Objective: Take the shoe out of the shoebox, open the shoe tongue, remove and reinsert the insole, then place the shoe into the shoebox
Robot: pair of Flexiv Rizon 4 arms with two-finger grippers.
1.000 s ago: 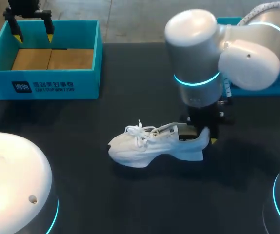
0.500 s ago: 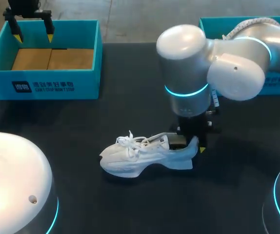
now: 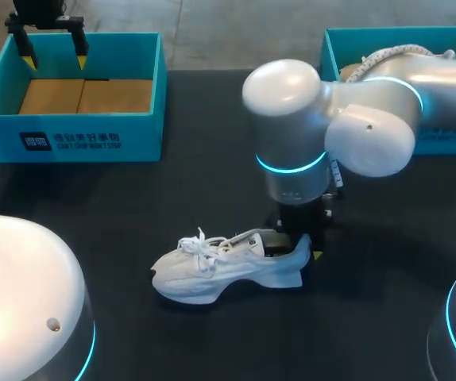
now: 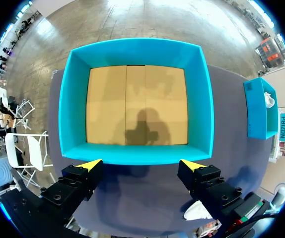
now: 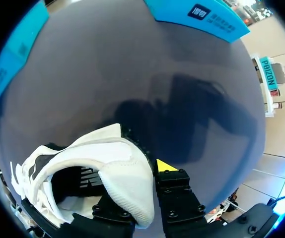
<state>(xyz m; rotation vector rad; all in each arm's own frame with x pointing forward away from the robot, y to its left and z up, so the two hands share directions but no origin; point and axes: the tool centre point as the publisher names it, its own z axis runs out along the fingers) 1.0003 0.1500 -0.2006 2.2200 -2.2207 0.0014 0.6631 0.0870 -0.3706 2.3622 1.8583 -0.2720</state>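
Since a second ago the shoe [image 3: 224, 266] shifted down-left to lower centre; my right hand [image 3: 301, 248] clamps its heel, toe pointing left. My left hand [image 3: 52, 49] hangs spread and empty over the shoebox [image 3: 69, 143], upper left.

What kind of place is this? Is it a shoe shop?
More likely a robot lab or test workshop than a shop. Two robot arms stand at a dark table: the right end effector grips a white shoe by its heel, and the left end effector hangs open over an empty teal shoebox.

white shoes [image 3: 212, 270]: 2 | teal boxes [image 3: 69, 141]: 2 | robot arms [image 3: 323, 151]: 2
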